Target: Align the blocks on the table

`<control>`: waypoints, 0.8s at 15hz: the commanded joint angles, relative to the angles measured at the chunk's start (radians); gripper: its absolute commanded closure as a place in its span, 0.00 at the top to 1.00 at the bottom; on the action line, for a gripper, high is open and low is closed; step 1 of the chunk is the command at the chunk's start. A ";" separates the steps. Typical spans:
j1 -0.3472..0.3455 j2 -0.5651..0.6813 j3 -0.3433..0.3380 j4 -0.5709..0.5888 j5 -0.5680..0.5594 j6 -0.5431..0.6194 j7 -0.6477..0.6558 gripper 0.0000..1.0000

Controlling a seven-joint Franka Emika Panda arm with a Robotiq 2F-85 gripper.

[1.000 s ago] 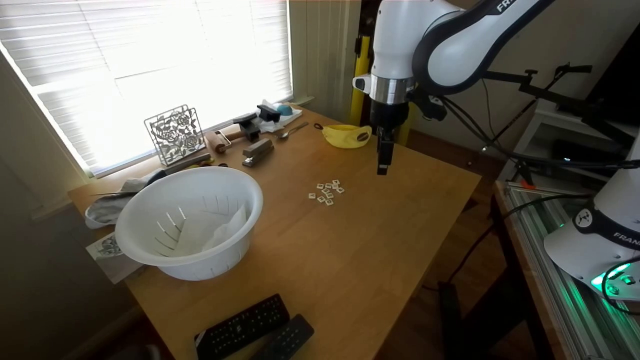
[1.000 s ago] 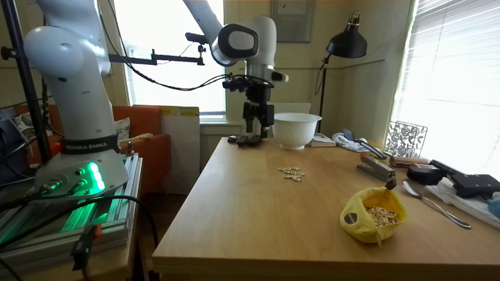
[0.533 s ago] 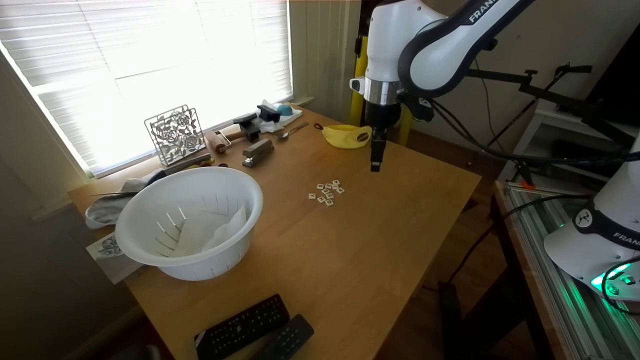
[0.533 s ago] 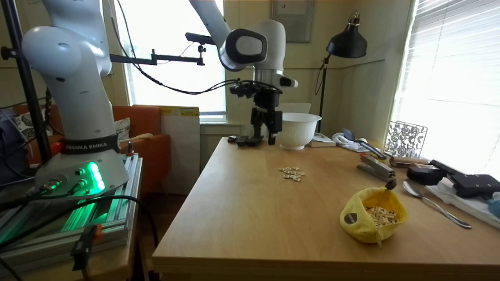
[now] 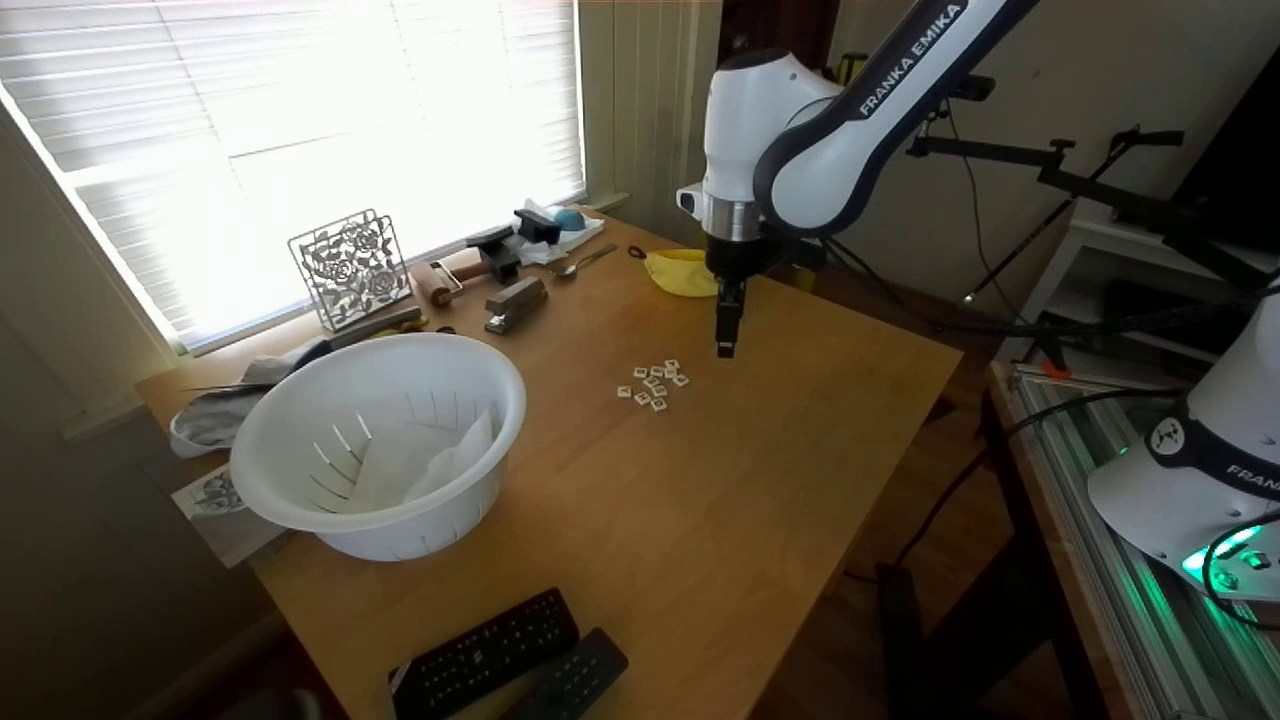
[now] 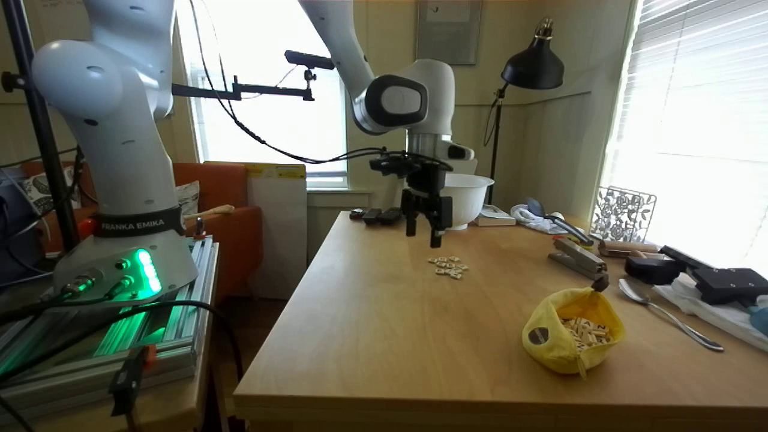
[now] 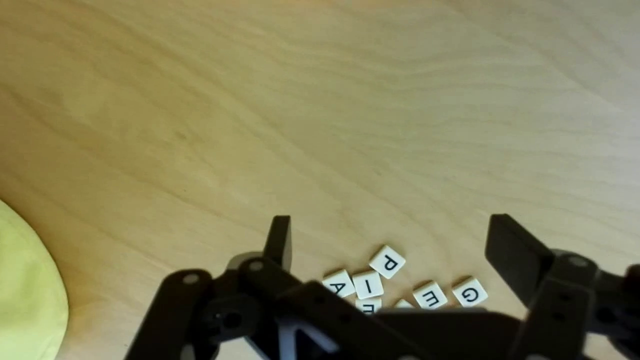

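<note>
Several small cream letter blocks lie flat in a loose cluster on the wooden table (image 5: 770, 450). The blocks show in both exterior views (image 5: 659, 391) (image 6: 443, 264). In the wrist view, a P block (image 7: 387, 261), an I block (image 7: 368, 284), an A block (image 7: 339, 283), an E block (image 7: 430, 295) and a G block (image 7: 470, 291) show between the fingers. Other blocks are partly hidden behind the gripper body. My gripper (image 7: 390, 220) is open and empty. In the exterior views the gripper (image 5: 726, 350) (image 6: 423, 237) hangs above the table, beside the cluster, pointing down.
A yellow pouch (image 6: 549, 342) full of more tiles stands on the table; its edge shows in the wrist view (image 7: 27, 285). A white bowl (image 5: 420, 535), remote controls (image 5: 490, 650), a stapler (image 5: 517, 303), a spoon (image 6: 666, 315) and a metal rack (image 5: 352, 270) stand around.
The arm has come down and the gripper has moved closer to the blocks in both exterior views. The gripper stays open. The blocks have not moved.
</note>
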 commanded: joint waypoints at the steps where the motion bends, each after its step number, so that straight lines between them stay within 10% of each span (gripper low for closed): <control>1: -0.019 0.071 0.006 0.047 -0.017 0.045 -0.025 0.74; 12: -0.044 0.132 0.038 0.048 -0.008 0.180 -0.083 0.00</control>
